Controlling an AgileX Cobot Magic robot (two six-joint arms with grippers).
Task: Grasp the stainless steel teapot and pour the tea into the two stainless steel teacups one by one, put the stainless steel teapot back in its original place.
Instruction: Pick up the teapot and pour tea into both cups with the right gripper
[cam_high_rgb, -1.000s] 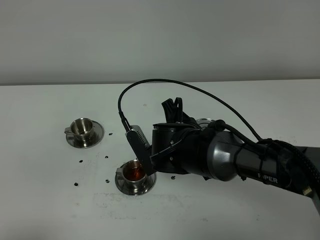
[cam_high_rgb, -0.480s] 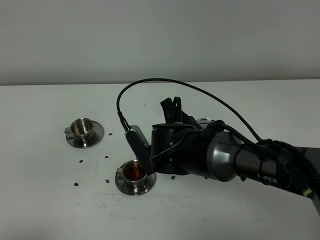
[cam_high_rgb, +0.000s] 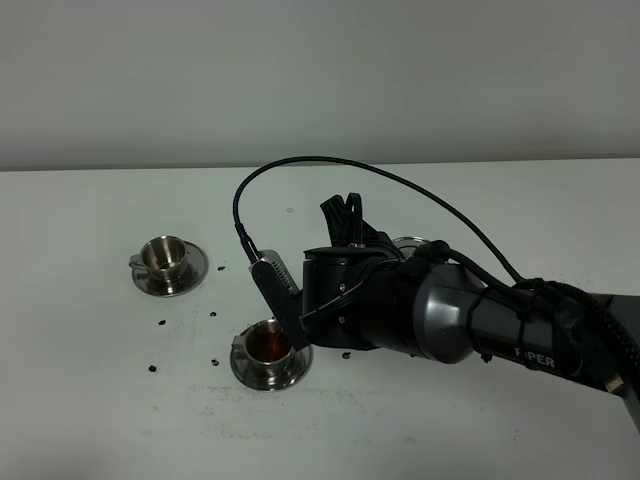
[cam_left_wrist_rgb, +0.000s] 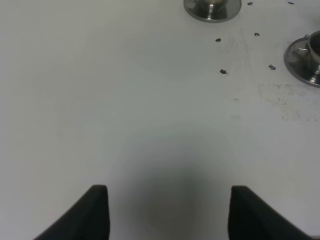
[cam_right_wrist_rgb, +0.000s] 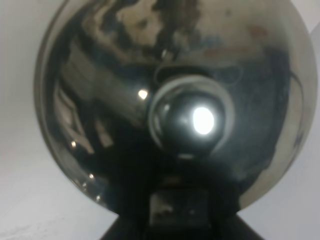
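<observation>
The stainless steel teapot (cam_right_wrist_rgb: 175, 100) fills the right wrist view, its knobbed lid (cam_right_wrist_rgb: 192, 117) facing the camera. In the high view my right arm hides nearly all of it. My right gripper (cam_high_rgb: 345, 218) is shut on the teapot, tilted just right of the near teacup (cam_high_rgb: 268, 345). That cup holds reddish tea and stands on its saucer (cam_high_rgb: 250, 375). The far teacup (cam_high_rgb: 165, 257) looks empty on its saucer (cam_high_rgb: 196, 270) at the left. My left gripper (cam_left_wrist_rgb: 167, 212) hovers open over bare table; both teacups' saucers (cam_left_wrist_rgb: 212, 7) (cam_left_wrist_rgb: 300, 60) sit far ahead of it.
The white table (cam_high_rgb: 100, 420) carries several small dark specks (cam_high_rgb: 162, 323) between and left of the cups. A black cable (cam_high_rgb: 300, 165) arcs above the right arm. A plain wall stands behind the table's back edge.
</observation>
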